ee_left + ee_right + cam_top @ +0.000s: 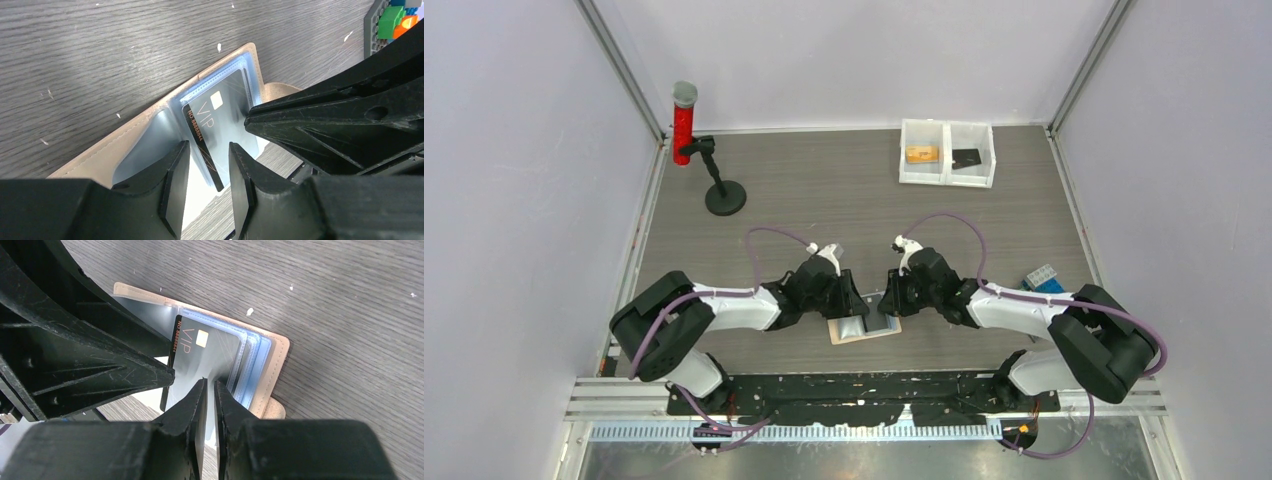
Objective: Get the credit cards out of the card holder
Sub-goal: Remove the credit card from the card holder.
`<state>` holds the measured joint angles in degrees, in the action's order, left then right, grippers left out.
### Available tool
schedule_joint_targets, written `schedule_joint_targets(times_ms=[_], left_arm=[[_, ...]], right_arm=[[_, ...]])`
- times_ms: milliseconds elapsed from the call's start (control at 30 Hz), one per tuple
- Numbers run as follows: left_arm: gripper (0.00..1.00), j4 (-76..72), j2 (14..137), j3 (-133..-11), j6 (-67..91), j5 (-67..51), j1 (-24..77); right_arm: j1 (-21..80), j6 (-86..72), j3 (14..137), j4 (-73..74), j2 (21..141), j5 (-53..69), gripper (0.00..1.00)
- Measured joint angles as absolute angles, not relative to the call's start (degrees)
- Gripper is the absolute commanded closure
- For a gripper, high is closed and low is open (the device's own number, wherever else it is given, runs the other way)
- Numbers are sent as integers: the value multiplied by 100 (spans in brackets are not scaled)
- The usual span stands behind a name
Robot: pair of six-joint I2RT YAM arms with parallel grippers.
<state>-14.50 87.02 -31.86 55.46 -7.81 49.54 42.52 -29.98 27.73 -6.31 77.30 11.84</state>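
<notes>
The tan card holder (864,328) lies open on the table between both arms, its grey-blue pockets (150,145) facing up. A dark credit card (220,115) marked VIP sticks partway out of a clear pocket. In the left wrist view my left gripper (209,145) is open, its fingers either side of the card's lower corner without touching it. My right gripper (210,381) is shut on the thin edge of a clear pocket sleeve of the holder (277,360), beside the card (210,352). From above, the two grippers (856,300) (886,300) meet tip to tip over the holder.
A white two-compartment bin (946,175) stands at the back right, holding an orange-tan block (921,153) and a flat dark piece (967,157). A red cylinder (684,125) and a black stand (724,195) are at the back left. Toy bricks (1042,279) lie to the right.
</notes>
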Motion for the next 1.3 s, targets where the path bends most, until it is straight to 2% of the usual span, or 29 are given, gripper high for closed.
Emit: schedule_joint_targets(times_ms=[167, 467, 767, 1100, 1300], left_arm=[[68, -1914, 8702, -2947, 5708, -773, 4954], [72, -2491, 8785, -2683, 5990, -799, 4954], [100, -2810, 8895, -2530, 6193, -812, 4906], [100, -3127, 8890, -2320, 6331, -1044, 4678], [92, -3194, 8890, -2268, 6329, -1216, 4556]], right_arm=[[4252, -3033, 2703, -781, 7732, 1184, 83], [4252, -3081, 2646, -941, 7752, 1186, 83], [4252, -3164, 2620, -1007, 7765, 1168, 83], [4209, -3168, 2611, -1221, 7905, 1184, 84], [4143, -3183, 2571, -1413, 7970, 1275, 84]])
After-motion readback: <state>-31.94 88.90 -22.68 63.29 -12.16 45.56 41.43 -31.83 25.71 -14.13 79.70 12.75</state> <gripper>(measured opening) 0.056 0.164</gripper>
